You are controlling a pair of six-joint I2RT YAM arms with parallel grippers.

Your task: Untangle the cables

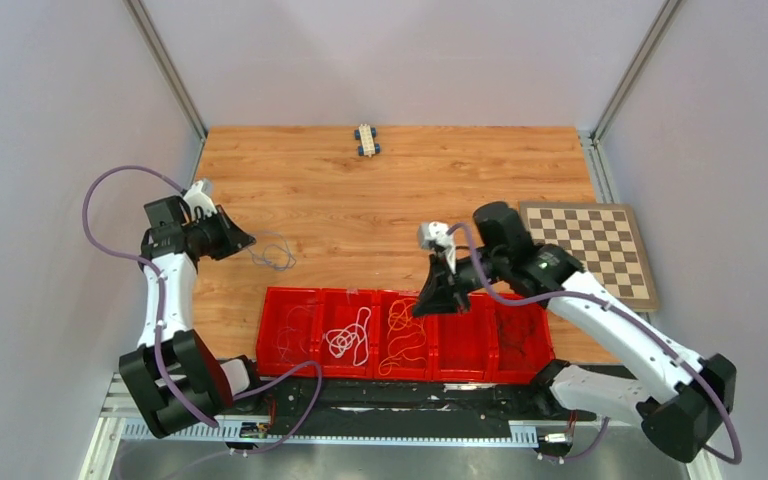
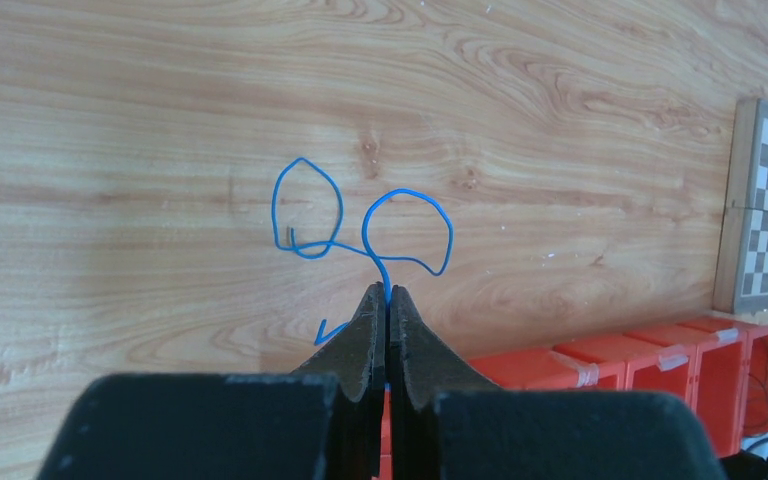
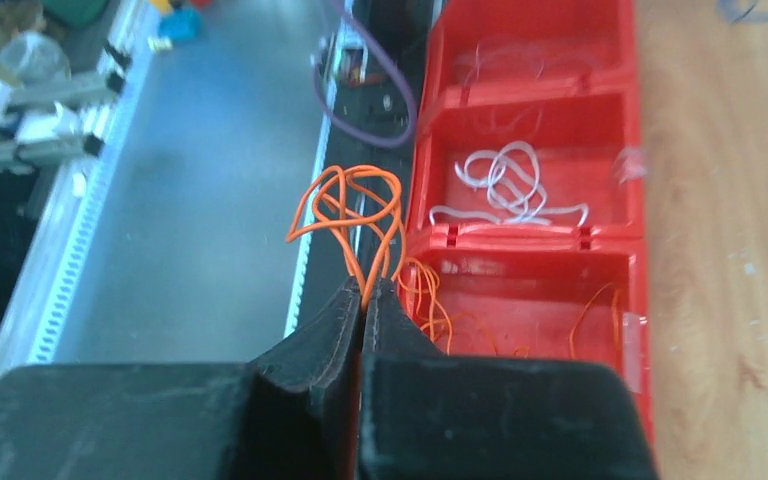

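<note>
Orange cable (image 3: 348, 200): up in the air, a bunch of tangled loops sticking out past the tips of the right gripper (image 3: 365, 293).
Right gripper: jaws pressed tight together on the orange cable. In the top view it hangs over the red bin row (image 1: 460, 300), close to the middle compartment.
Loose orange strands (image 1: 405, 335): lying in that middle compartment, right under the held bunch. I cannot tell whether they join it.
Blue cable (image 2: 405, 215): out on the wooden table (image 1: 380, 200), behind the left end of the bins, two round loops fanning out ahead of the left gripper (image 2: 388, 298). Whether the loops rest on the wood or hang just above it, I cannot tell.
Left gripper: clenched on the blue cable, which comes out between the tips.
Red bin row: five compartments side by side along the near edge of the table.
White cable (image 3: 505, 180): curled up in the second compartment from the left.
Black cables (image 1: 520, 335): in the rightmost compartment.
Pale strands (image 1: 290, 335): leftmost compartment, too thin to call the colour.
Chessboard (image 1: 590, 250): flat at the right edge of the table, well apart from both grippers.
Small blue-and-beige object (image 1: 365, 140): on the far edge of the table, too small to identify.
</note>
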